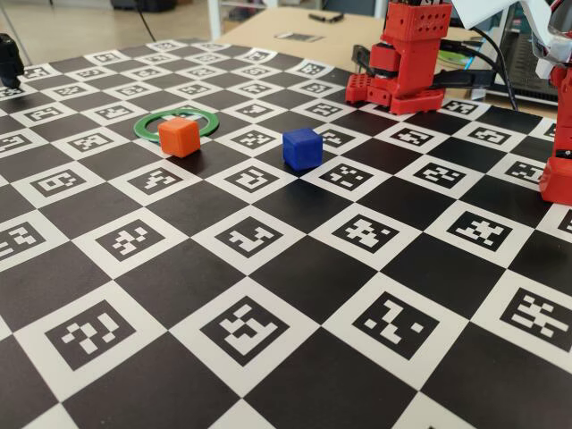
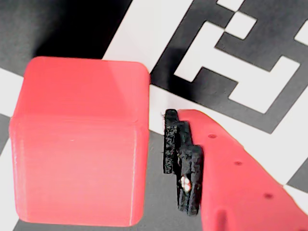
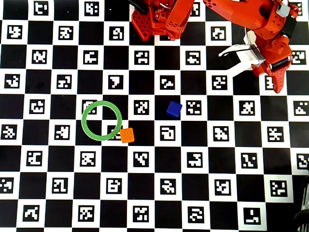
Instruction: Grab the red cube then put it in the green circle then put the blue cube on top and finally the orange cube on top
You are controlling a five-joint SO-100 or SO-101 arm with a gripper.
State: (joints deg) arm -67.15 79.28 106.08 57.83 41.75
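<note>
The red cube (image 2: 79, 144) fills the left of the wrist view, standing on the board. One red finger with a black pad (image 2: 174, 144) stands just right of it, a narrow gap between them; the other finger is out of that view. In the overhead view my gripper (image 3: 264, 79) is open at the upper right, and the red cube is hidden beneath it. The green circle (image 3: 83, 121) (image 1: 143, 128) lies at left centre with nothing inside. The orange cube (image 3: 127, 135) (image 1: 180, 137) touches its outer rim. The blue cube (image 3: 174, 108) (image 1: 302, 147) stands alone mid-board.
The red arm base (image 3: 159, 19) (image 1: 411, 63) stands at the board's far edge. A dark object (image 1: 9, 58) sits at the far left corner. The checkered marker board (image 3: 154, 193) covers the table.
</note>
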